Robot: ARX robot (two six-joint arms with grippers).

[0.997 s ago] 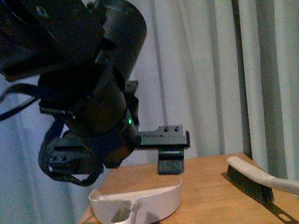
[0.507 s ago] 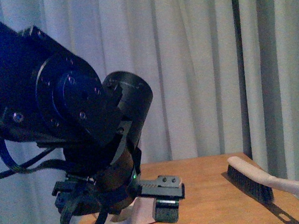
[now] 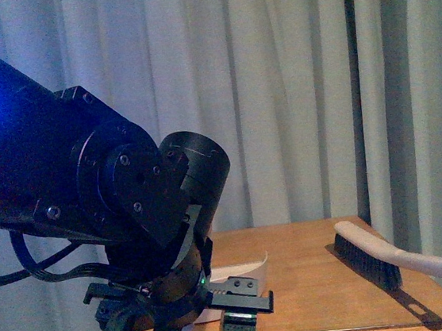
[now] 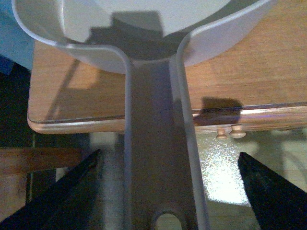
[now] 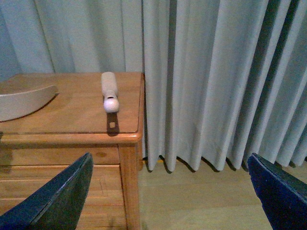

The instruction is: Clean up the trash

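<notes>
Curtain [image 3: 292, 85] fills the back, with the wooden table [image 3: 314, 283] in front of it. Our left arm [image 3: 48, 193] hangs low at the table's near edge.

Dustpan [image 4: 144, 19] sits on the table. Its handle [image 4: 153, 120] juts past that edge toward us, long axis running between the fingers of the left gripper [image 4: 169, 154]. They are spread wide and not touching it.

Brush [image 3: 392, 262] lies on the table's right side, ungrasped.

Right gripper [image 5: 170, 155] is spread and empty, off the table's right corner.

Trash: no white wad shows in any view, so we cannot tell its place, heading or long axis.

Our judgement: early stage. No tool is gripped yet, and all the sweeping is left.
</notes>
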